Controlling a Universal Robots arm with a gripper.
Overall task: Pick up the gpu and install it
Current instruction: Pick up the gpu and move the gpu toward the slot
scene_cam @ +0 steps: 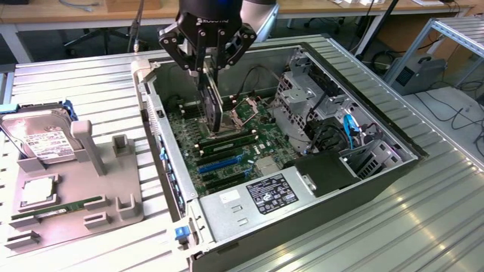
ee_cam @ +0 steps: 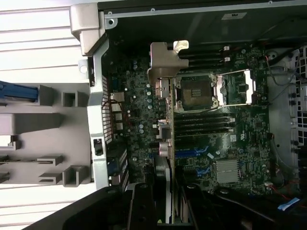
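Note:
My gripper [scene_cam: 206, 56] hangs over the open computer case [scene_cam: 162, 130] and is shut on the gpu [scene_cam: 213, 105]. The card hangs edge-down from the fingers, its lower end well above the motherboard [scene_cam: 250, 150] beside the CPU socket [scene_cam: 243, 113]. In the wrist view the gpu [ee_cam: 165, 139] appears edge-on, with its silver end bracket [ee_cam: 165, 60] toward the case's long side wall. My gripper [ee_cam: 165, 211] clamps the card's near edge. The blue expansion slots [ee_cam: 192, 153] lie on the board just beside the card's line.
A grey parts holder [scene_cam: 83, 192] stands at the exterior view's left with a hard drive [scene_cam: 42, 141] and a RAM stick [scene_cam: 56, 208]. Inside the case are the power supply [scene_cam: 261, 198], a drive cage [scene_cam: 302, 96] and loose cables [scene_cam: 348, 133].

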